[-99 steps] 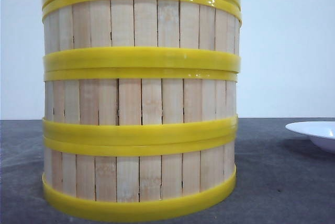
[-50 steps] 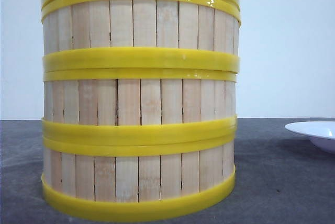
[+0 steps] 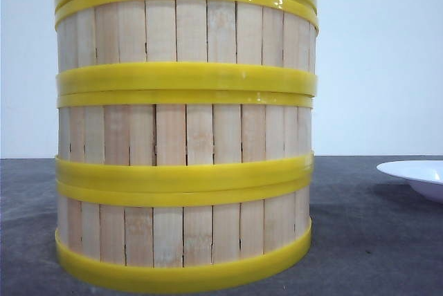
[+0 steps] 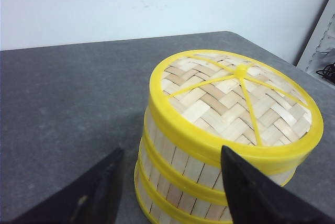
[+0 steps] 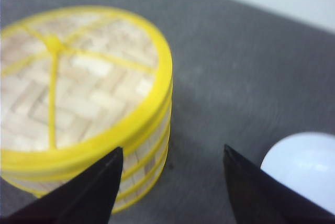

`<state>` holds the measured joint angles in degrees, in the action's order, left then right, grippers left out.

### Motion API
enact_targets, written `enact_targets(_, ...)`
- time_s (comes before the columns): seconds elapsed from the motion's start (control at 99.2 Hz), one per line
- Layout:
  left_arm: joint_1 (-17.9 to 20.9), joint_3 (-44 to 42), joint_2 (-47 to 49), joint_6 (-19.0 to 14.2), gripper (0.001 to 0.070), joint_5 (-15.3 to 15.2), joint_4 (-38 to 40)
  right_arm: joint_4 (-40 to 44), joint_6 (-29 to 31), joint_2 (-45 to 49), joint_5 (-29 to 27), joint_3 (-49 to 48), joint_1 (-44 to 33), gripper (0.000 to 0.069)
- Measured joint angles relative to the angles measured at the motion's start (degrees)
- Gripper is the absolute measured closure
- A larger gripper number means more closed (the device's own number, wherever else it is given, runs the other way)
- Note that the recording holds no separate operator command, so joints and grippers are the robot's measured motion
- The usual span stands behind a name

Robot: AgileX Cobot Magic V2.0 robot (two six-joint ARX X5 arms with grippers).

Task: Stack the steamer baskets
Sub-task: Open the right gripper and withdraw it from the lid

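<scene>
Three steamer baskets (image 3: 185,130) stand stacked in one column on the grey table, filling the front view; a flat woven lid (image 4: 235,96) with a yellow rim caps the top one. The stack of baskets (image 4: 183,174) shows in the left wrist view, where my left gripper (image 4: 171,153) is open, above and beside the stack, with part of the stack between its black fingers and nothing held. In the right wrist view my right gripper (image 5: 172,153) is open over bare table beside the stack (image 5: 146,150), with the lid (image 5: 78,88) to one side. Neither gripper shows in the front view.
A white shallow plate (image 3: 415,175) sits on the grey table (image 3: 374,241) to the right of the stack; the plate (image 5: 303,169) also shows by the right gripper. A pale wall stands behind the table. A shelf edge (image 4: 322,41) is at the side.
The stack looks shifted very slightly left in the front view; otherwise nothing has visibly changed.
</scene>
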<state>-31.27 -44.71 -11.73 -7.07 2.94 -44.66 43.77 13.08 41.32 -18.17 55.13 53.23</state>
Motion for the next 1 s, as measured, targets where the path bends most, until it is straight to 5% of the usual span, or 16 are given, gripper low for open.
enact_targets(0.141,0.0,0.0,0.0,0.0,0.0376,0.0,0.0,-3.8,1.2,-0.9,0.0,0.2,0.0,0.0338)
enact_targets(0.252,0.0,0.0,0.0,0.0,0.0602,0.0,-0.1,-6.0,1.3,-1.8,0.0,0.2,0.0,0.0569)
enact_targets(0.353,0.0,0.0,0.0,0.0,0.0671,0.0,-0.1,-7.8,1.2,-2.1,0.0,0.2,0.0,0.0658)
enact_targets(0.998,0.0,0.0,0.0,0.0,0.0678,0.0,-0.1,-8.5,1.2,-2.1,0.1,0.2,0.0,0.0682)
